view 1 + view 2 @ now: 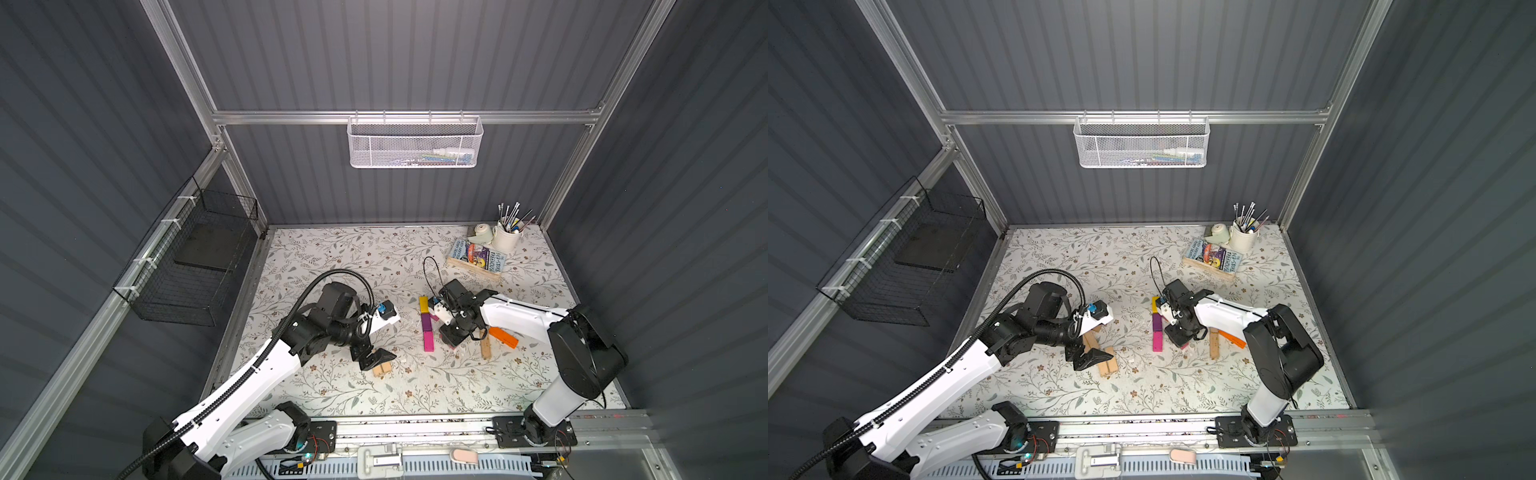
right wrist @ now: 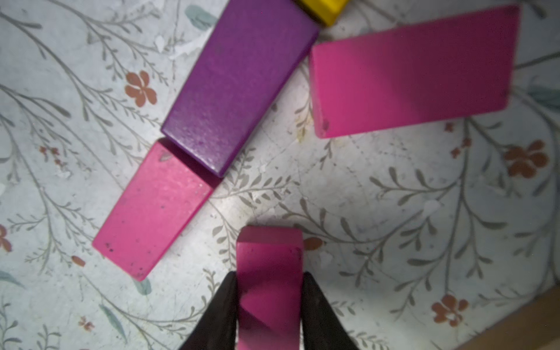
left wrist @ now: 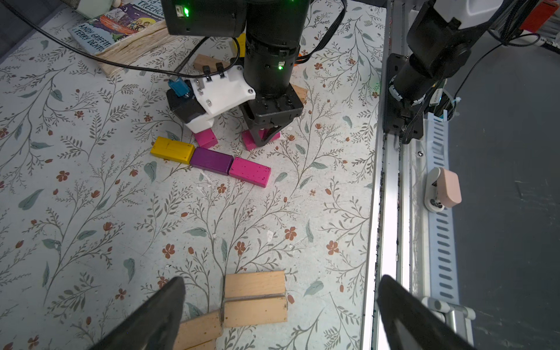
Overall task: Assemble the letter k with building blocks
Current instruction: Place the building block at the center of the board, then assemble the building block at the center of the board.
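While the right gripper (image 2: 269, 276), jaws snug on a magenta block (image 2: 269, 251), holds it low beside the yellow-purple-magenta spine (image 3: 210, 160), the K's lower leg looks in hand; next, angle it against the spine and release; the left gripper (image 3: 280, 280) gapes empty above tan blocks (image 3: 256, 298).
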Controlling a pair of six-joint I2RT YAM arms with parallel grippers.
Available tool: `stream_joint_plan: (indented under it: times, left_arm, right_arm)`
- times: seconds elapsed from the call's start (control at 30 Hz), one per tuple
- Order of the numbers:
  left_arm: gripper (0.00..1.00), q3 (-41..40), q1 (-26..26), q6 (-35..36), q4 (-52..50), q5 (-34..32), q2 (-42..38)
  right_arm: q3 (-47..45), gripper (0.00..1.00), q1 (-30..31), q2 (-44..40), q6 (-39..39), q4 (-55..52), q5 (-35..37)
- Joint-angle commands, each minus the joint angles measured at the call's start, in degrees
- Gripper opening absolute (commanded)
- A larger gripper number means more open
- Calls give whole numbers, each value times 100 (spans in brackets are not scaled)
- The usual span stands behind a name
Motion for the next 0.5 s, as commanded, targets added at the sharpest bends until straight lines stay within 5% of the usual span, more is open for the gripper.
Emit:
stream_joint_plan:
  times: [0.0,0.3,0.47]
  left_arm:
    - [100,-54,16,175,-132,-48,-130]
    - [99,-116,16,268,-133,-95,-254]
    - [100,-136,17,283,-108,-91,-315]
  right_arm:
    - [-81,47,-21,-35,-169,143,-29]
    - [-326,53,-18,-872,-575,342,-155]
    - [-1016,62,164,-1968,-1487,855,179]
